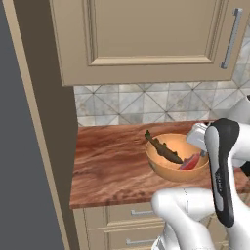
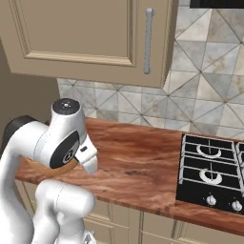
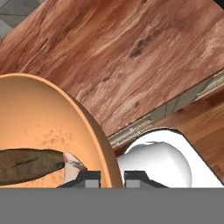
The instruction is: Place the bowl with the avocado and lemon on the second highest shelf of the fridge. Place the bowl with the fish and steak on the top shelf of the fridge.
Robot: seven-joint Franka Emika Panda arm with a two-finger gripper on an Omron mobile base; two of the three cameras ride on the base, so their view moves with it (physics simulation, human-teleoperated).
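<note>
Reddish wood-grain countertop (image 1: 112,166) ran across the middle of the left base view, with beige drawer fronts (image 1: 132,213) below it and a tall dark panel filling the left edge of the frame.

Nearest the camera, at lower right of the left base view, the white arm rose in front of the counter edge. Its gripper (image 3: 112,176) showed at the bottom centre of the hand view, the two dark tips standing one on either side of the rim of the orange bowl (image 1: 177,157). Whether they were pinching that rim or merely straddling it could not be told.

The bowl was at centre right of the left base view. It was round, smooth and matte orange. A long, dark, mottled fish (image 1: 163,148) lay across it, with a glossy red steak (image 1: 190,162) against the near wall.

Judgement: the step in hand was the carrying of the fish-and-steak bowl. The next move would call for carriage to the fridge's top shelf.

Farther back, grey diamond-pattern tile (image 1: 146,102) covered the wall, under a panelled beige cabinet (image 1: 146,34) with a metal bar handle (image 1: 231,38). A black gas hob (image 2: 212,174) sat at the right of the right base view.
</note>
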